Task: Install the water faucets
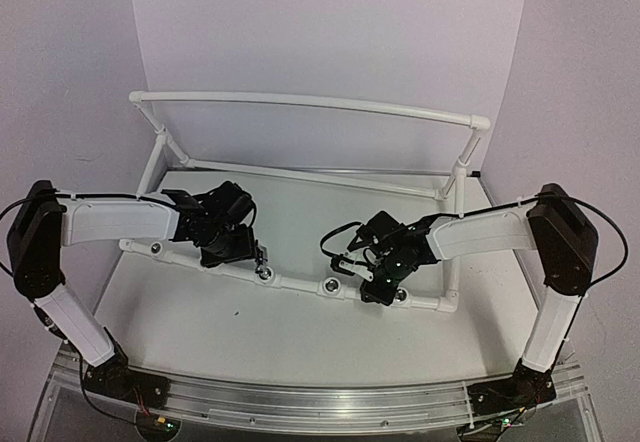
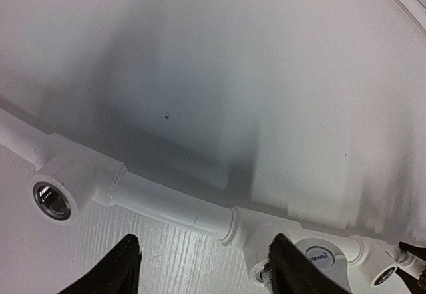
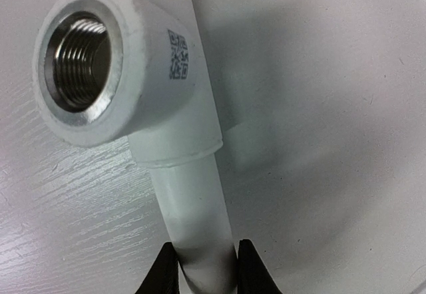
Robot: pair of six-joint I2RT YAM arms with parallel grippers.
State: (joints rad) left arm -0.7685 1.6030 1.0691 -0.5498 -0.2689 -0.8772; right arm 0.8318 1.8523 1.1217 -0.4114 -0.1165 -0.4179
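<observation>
A water faucet shows by my left gripper's right finger; a small pale piece [image 1: 345,261] left of my right gripper is too small to name. The front white pipe [image 1: 300,284] carries several round threaded sockets. My left gripper [image 1: 250,254] hangs low over it, open [image 2: 204,241], with only pipe [image 2: 173,204] and table between its fingers. Its right finger [image 2: 293,267] sits against one socket [image 2: 259,277]. Another socket [image 2: 51,201] lies to the left. My right gripper [image 1: 378,290] is shut [image 3: 207,244] on the pipe [image 3: 196,201], just below an empty socket [image 3: 80,61].
The white pipe frame rises at the back with a rear rail [image 1: 300,102] and slanted side struts [image 1: 158,157]. The water faucet's round handle shows at the front pipe beside my left gripper's right finger. The white table [image 1: 300,347] runs to the metal rail at the near edge.
</observation>
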